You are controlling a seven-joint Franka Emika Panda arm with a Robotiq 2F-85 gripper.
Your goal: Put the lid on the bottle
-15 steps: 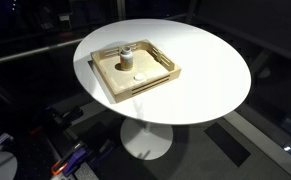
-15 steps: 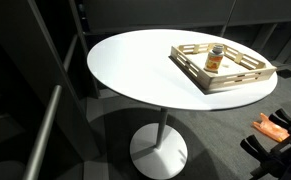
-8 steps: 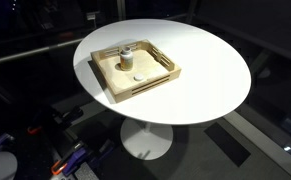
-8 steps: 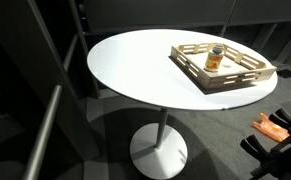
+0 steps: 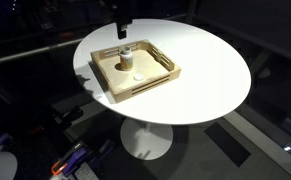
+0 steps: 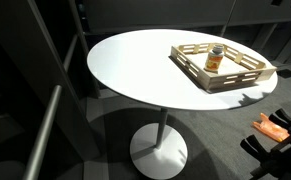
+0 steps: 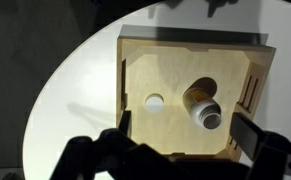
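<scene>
Dark surroundings enclose a round white table (image 5: 210, 70). We find a square wooden tray (image 5: 150, 86) set off centre on it, close to one edge of the tabletop.

Inside the tray, the bottle (image 7: 205, 108) stands upright, near the middle of the tray floor in the wrist view, and its mouth is uncovered. The lid (image 7: 155, 101) lies flat on the tray floor just beside the bottle, not touching it. In an exterior view we see the same pair: bottle (image 5: 126, 53) near the tray's middle, lid (image 5: 138, 76) toward the near side.

The gripper (image 7: 186, 127) hovers above the tray. Its jaws stand wide apart and hold nothing, and it is well clear of both items. In an exterior view the gripper (image 5: 122, 30) hangs over the bottle's side of the tray.

Our assessment is that no part of the task is complete. The lid is not yet grasped. Descent onto it, lifting, carrying over the bottle mouth and seating all remain.
</scene>
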